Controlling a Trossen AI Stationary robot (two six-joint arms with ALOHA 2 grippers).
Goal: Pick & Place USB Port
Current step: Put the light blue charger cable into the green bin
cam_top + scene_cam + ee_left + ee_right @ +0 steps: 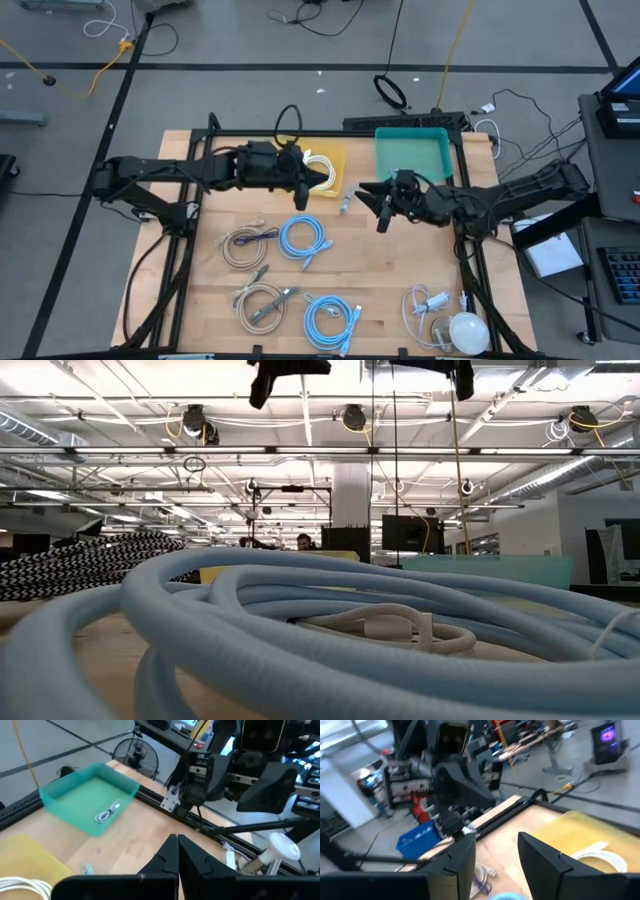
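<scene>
Cables everywhere on our wooden worktop (390,270). From overhead we see the left hand (303,187) hovering at the edge of the yellow tray (328,160), which has a coiled white cable (318,166) in it. Its wrist camera shows both fingers (165,857) pressed together with nothing between them, so clenched on air.

The right hand (378,203) sits mid-worktop just below the green bin (412,152), and its own camera shows the two fingers (460,855) spread apart, released, nothing held.

What only the left wrist view gives us: a small white USB cable (107,813) lying inside that green bin. From above we can't make it out at all.

A little connector (344,207) lies on the wood between the two hands.

The low view is mostly filled by a light blue cable (300,630) coil right up close, with a white plug (400,626) behind it, so no help on the hands.
</scene>
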